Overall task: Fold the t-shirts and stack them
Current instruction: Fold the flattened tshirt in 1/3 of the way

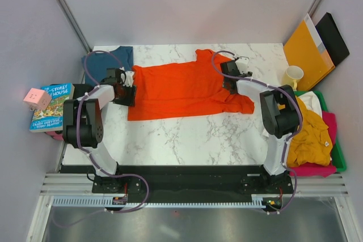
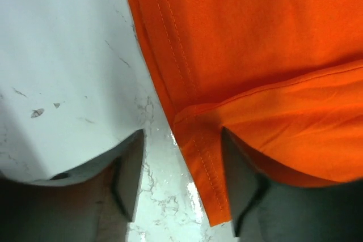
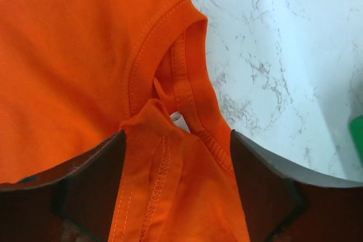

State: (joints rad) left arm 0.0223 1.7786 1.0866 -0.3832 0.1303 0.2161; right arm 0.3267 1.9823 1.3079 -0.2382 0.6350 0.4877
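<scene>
Orange-red t-shirt (image 1: 181,89) spread across marble surface (image 1: 187,137), left end effector (image 2: 181,174) released astride its left hem (image 2: 199,165), right end effector (image 3: 177,162) released around the collar (image 3: 190,83).

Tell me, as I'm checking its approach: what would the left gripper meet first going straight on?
Probably the stitched hem of the bright orange-red cloth t-shirt, lying between the open fingers of the left gripper.

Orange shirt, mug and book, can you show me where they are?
orange shirt (image 1: 181,86): top external view, middle of its body.
mug (image 1: 293,75): top external view, its open top.
book (image 1: 52,107): top external view, middle of its cover.
</scene>
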